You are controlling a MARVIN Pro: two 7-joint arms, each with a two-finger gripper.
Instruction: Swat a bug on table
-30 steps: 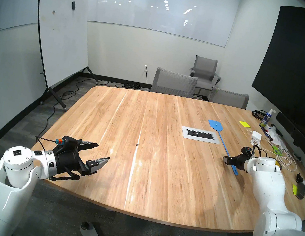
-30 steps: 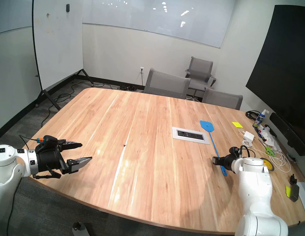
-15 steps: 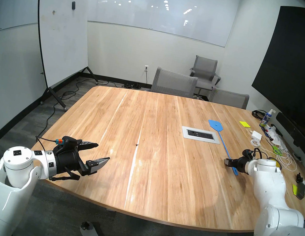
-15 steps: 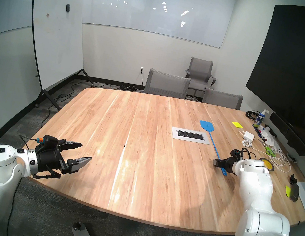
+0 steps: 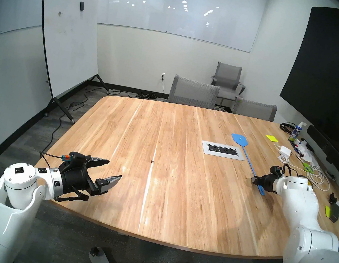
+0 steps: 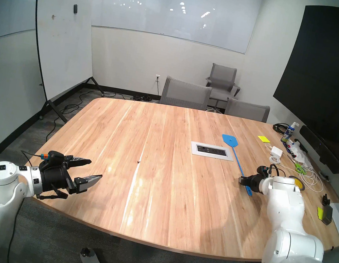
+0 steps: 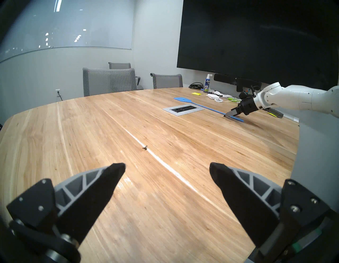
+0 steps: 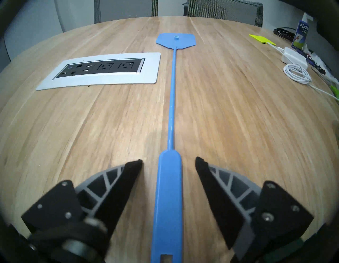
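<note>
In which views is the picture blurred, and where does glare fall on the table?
Right wrist view: fairly sharp over the table and fingers. Left wrist view: sharp; even the bug shows legs. Head views: pale glare patch near the table's front, edges bent by fisheye.

right end effector (image 8: 168,161) now straddling swatter handle (image 8: 169,192)

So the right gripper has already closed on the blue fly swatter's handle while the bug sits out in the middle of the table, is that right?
Not quite: the right gripper is open. The right wrist view shows its fingers standing apart on either side of the blue fly swatter handle, not touching it. The rest holds: the bug sits out in the middle of the table.
</note>
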